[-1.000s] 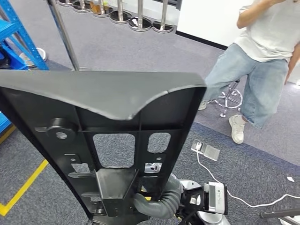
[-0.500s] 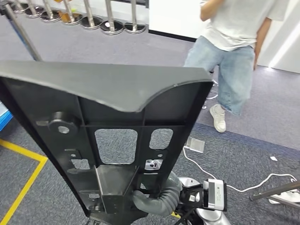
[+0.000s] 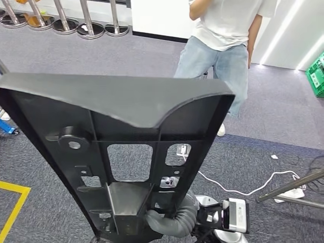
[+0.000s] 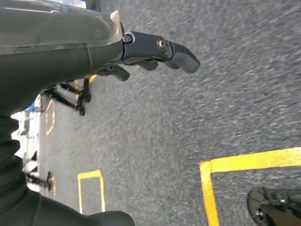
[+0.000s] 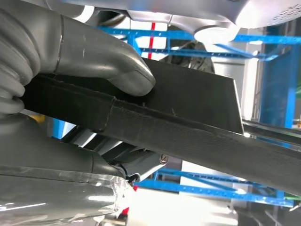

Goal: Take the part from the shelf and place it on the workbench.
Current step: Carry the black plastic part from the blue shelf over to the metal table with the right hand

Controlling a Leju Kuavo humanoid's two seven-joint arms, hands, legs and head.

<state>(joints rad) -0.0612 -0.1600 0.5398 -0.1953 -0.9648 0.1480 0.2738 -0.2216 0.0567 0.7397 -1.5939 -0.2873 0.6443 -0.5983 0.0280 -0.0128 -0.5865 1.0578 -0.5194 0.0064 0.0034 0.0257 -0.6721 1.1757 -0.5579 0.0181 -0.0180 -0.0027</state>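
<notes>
The right hand is seen clamped on the large black moulded plastic part: in the right wrist view the thick grey thumb is pressed flat against one face of the panel's dark edge, while the rest of the hand is closed beneath the other face. In the head view the hand's grey ribbed cover is curled around the narrow lower end of the part, with the silver forearm and its wrist camera housing just beside it.

The part is held upright and tilted, close before the head camera. It is wide at the top, where a curved lip is bent forward, and it is tapered toward the held end. Ribs, a round boss and several rectangular cut-outs are shown on its inner face, and the carpet is seen through the cut-outs.

The left hand is seen in the left wrist view above the grey carpet, with its dark fingers stretched out and apart and nothing held between them. Yellow floor tape is laid across the carpet below it.

Beyond the part, a person in a white T-shirt and light blue jeans is standing on the carpet. A row of chrome stanchion bases is set along the far wall. A white cable is trailed over the floor at the right, and a green crate is placed at the far right edge.
</notes>
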